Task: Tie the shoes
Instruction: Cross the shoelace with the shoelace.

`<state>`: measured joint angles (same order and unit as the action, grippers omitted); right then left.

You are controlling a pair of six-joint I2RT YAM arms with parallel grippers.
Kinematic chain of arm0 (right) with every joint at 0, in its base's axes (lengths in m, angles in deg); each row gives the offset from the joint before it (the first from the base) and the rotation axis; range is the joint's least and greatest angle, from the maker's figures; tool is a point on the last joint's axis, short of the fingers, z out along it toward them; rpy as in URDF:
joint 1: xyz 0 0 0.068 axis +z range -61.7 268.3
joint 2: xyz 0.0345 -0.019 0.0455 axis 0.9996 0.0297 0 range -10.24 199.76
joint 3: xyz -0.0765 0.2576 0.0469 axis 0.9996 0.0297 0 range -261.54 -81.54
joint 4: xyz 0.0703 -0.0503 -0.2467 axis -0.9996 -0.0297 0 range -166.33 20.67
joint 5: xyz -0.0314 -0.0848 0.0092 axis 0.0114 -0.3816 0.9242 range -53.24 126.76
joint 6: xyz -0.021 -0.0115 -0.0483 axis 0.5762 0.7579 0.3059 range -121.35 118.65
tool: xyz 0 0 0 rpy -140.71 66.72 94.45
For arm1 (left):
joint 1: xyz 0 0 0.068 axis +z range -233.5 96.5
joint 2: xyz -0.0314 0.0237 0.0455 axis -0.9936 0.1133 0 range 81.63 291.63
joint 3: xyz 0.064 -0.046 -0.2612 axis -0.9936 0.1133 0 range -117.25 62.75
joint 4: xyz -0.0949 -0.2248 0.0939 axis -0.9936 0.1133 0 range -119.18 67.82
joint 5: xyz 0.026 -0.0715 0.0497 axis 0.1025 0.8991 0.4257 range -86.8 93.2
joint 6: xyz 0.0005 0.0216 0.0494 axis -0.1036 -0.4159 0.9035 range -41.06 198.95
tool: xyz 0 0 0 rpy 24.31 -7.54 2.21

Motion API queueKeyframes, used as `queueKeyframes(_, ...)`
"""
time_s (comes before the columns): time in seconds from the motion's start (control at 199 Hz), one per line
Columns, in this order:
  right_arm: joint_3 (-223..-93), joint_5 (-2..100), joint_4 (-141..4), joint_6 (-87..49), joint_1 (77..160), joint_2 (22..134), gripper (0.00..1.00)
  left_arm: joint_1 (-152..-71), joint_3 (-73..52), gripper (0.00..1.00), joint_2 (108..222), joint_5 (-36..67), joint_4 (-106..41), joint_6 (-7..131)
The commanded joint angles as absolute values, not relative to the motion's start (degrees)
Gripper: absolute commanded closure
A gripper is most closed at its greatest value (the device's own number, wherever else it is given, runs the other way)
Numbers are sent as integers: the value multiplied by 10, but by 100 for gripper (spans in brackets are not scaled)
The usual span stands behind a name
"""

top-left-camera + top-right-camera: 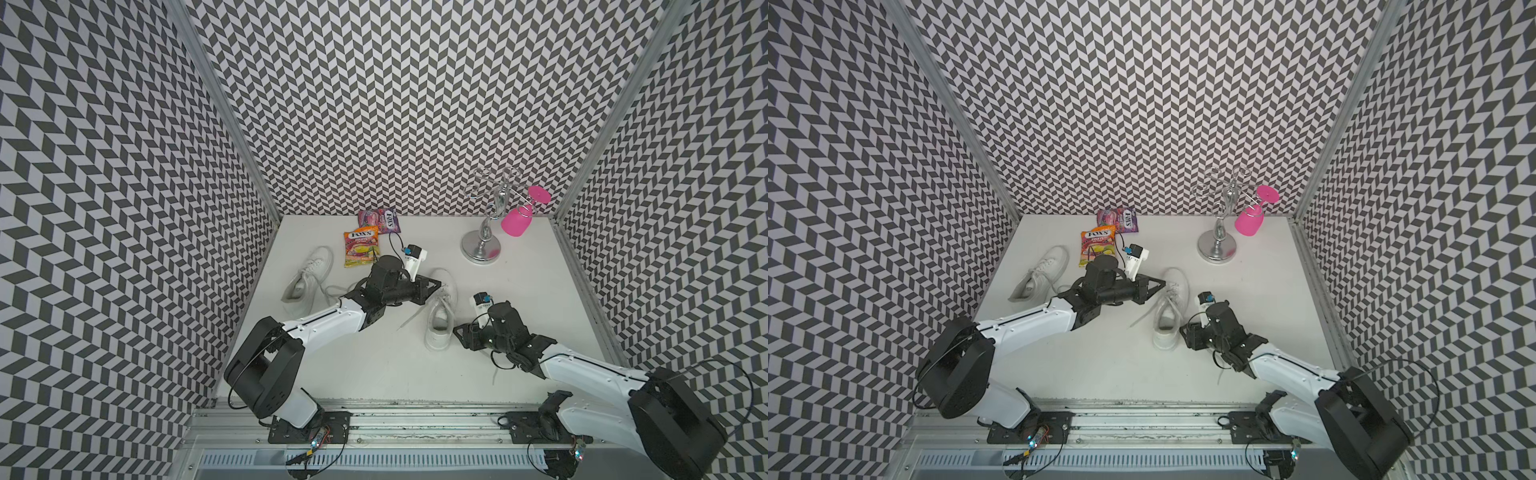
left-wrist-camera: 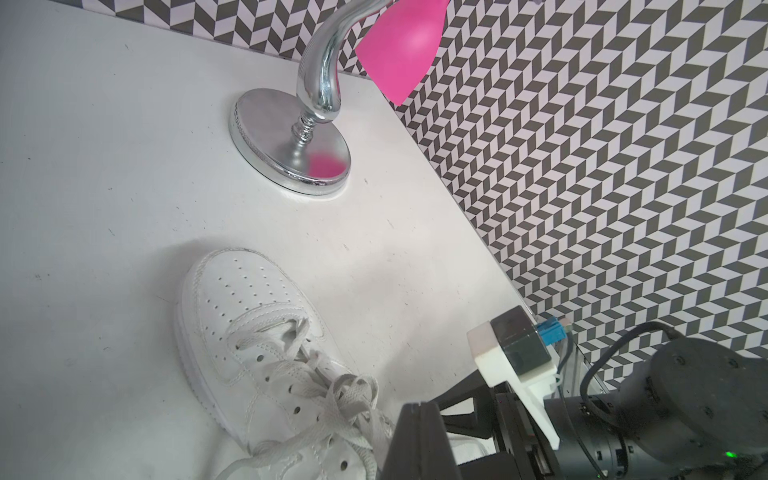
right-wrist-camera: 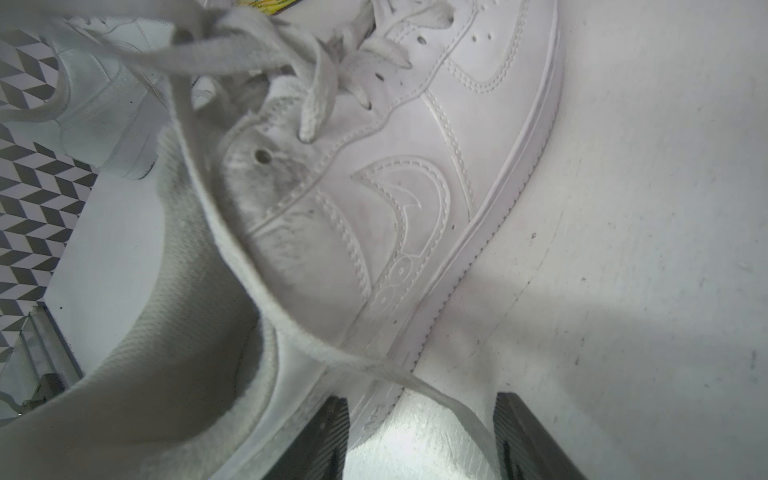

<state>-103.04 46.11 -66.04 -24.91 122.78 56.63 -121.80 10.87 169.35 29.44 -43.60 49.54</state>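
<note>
Two white shoes lie on the white table. One shoe (image 1: pixel 307 278) (image 1: pixel 1040 276) is at the left. The other shoe (image 1: pixel 441 316) (image 1: pixel 1169 311) is in the middle, its laces (image 2: pixel 332 399) loosely crossed. My left gripper (image 1: pixel 434 284) (image 1: pixel 1160 284) (image 2: pixel 419 415) is shut, just above this shoe's laces, and nothing shows between its fingers. My right gripper (image 1: pixel 459 332) (image 1: pixel 1183 332) (image 3: pixel 424 440) stands open beside the shoe's heel. One long lace (image 3: pixel 457 411) runs off the shoe (image 3: pixel 415 187) and passes between its fingers (image 3: pixel 328 440). A second lace end (image 1: pixel 411 320) trails to the shoe's left.
Two candy bags (image 1: pixel 360 247) (image 1: pixel 379 220) lie at the back, near the left shoe. A chrome stand (image 1: pixel 482 245) (image 2: pixel 291 145) holding a pink glass (image 1: pixel 517 220) is at the back right. Patterned walls close three sides, and a metal rail (image 1: pixel 415 409) runs along the front.
</note>
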Motion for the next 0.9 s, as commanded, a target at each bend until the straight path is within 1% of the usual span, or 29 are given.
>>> queueKeyframes(0.0, -1050, 446, -638, -234, 1234, 581, 40, -1214, 113, 100, 1685, 299, -436, 504)
queueKeyframes(0.116, -1042, 397, -665, -231, 1234, 580, 40, -1211, 111, 100, 1684, 299, -435, 504)
queueKeyframes(0.241, -1033, 399, -658, -243, 1234, 581, 42, -1210, 110, 100, 1685, 302, -435, 504)
queueKeyframes(0.402, -1028, 428, -639, -250, 1235, 608, 47, -1209, 110, 100, 1685, 302, -434, 505)
queueKeyframes(0.653, -1034, 431, -614, -255, 1242, 665, 56, -1208, 108, 100, 1688, 305, -433, 506)
queueKeyframes(0.789, -1038, 429, -601, -258, 1244, 688, 67, -1208, 107, 100, 1688, 309, -433, 506)
queueKeyframes(0.899, -1039, 413, -604, -256, 1244, 673, 84, -1208, 107, 100, 1685, 312, -429, 508)
